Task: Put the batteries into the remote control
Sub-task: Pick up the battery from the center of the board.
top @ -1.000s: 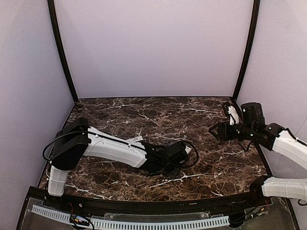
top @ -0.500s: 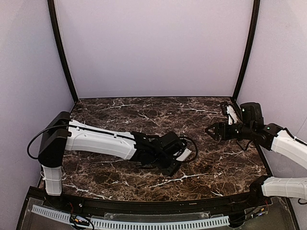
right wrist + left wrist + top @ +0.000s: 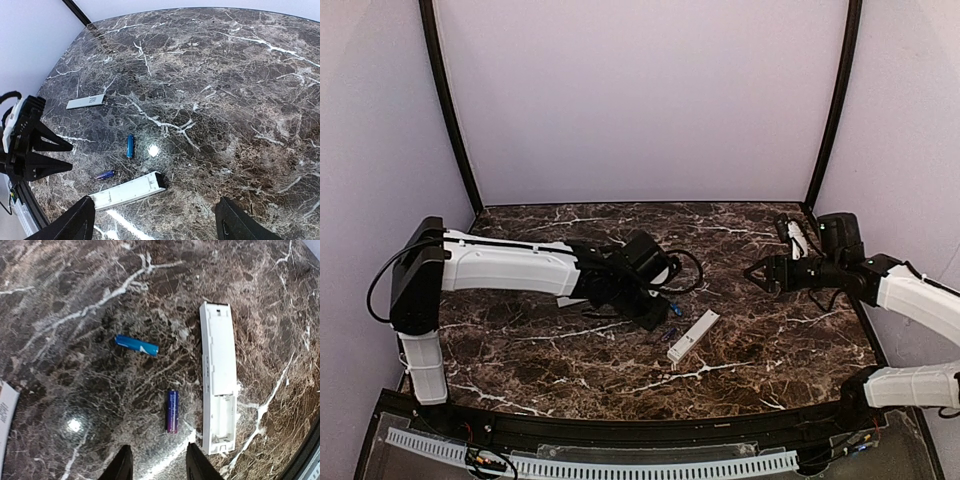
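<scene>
Currently two batteries [image 3: 136, 345] beside one remote control [image 3: 218, 377].

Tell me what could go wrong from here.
The light blue battery and the darker battery lie loose on the smooth table; the left fingers could roll either away. The darker battery lies close beside the remote control, so closing there may knock it. Nothing holds the remote control; pressing a cell in may slide it.

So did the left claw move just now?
Yes. The left gripper pulled left and toward the back wall, away from the table's near edge, and is now clear of the remote control.
</scene>
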You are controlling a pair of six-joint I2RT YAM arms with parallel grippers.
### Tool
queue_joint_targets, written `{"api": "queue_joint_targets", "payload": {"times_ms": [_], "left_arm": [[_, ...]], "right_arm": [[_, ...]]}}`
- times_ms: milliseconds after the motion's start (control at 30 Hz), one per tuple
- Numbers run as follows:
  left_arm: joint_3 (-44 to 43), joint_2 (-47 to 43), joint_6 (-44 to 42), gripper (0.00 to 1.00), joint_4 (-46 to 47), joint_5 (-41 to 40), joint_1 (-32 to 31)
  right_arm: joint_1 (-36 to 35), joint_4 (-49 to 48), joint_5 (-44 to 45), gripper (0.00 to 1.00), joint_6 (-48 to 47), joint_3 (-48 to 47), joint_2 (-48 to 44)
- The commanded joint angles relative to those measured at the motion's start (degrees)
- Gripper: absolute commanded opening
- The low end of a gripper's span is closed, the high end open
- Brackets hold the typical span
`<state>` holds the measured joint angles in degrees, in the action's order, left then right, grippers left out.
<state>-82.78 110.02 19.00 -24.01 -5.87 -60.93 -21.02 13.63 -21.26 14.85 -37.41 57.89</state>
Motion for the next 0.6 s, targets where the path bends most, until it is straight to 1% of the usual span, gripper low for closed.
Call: {"api": "queue_joint_targets", "payload": {"times_ms": [0,67,300,567], "left_arm": [[-0.6,2.9,-2.2,0.35,-2.6,3.3,-0.3],[-1.8,4.3,-2.8,0.32,-3.0,3.9,-0.2],[-4.6,7.7,-3.6,0.28,-3.5,5.1,0.7],[-6.1,9.4,-4.0,0.27,-3.4,5.7,1.3]], "right_arm": [[2.3,-2.8,-4.6,0.80,-0.3,1.3,2.1],[3.2,-3.5,-5.8,0.78,0.0,1.9,3.3],[4.2,-8.0,-9.7,0.71,0.2,3.5,8.5],[4.3,-12.4,-13.1,0.66,0.8,3.2,14.0]]}}
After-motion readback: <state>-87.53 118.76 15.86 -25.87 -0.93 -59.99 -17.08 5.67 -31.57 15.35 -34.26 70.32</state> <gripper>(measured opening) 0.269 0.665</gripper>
